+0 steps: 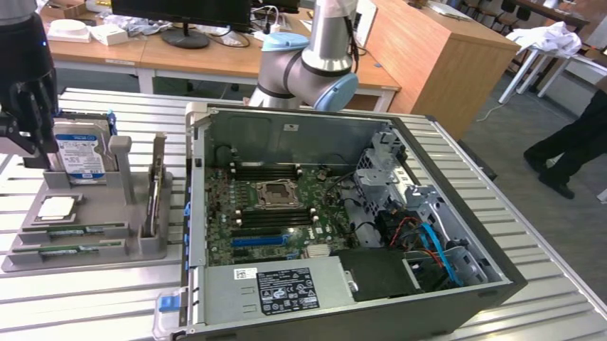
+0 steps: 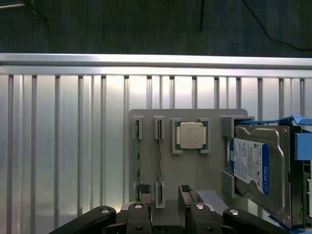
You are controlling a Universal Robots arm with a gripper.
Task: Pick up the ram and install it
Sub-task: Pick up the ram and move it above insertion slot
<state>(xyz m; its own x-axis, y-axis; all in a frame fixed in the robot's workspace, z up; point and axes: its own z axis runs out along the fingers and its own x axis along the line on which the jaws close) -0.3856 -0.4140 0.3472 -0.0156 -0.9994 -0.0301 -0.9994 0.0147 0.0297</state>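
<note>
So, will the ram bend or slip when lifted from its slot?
Probably stiff: the ram is a thin green board. Standing on edge in the gray holder, it offers only narrow faces, so it may slip or tilt.

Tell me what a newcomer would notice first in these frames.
The open computer case with its motherboard bared dominates the middle of the exterior view. At that view's left a grey holder carries a blue-labelled hard drive, a silver processor chip and two green ram sticks. The gripper hangs open above that holder, holding nothing.
</note>
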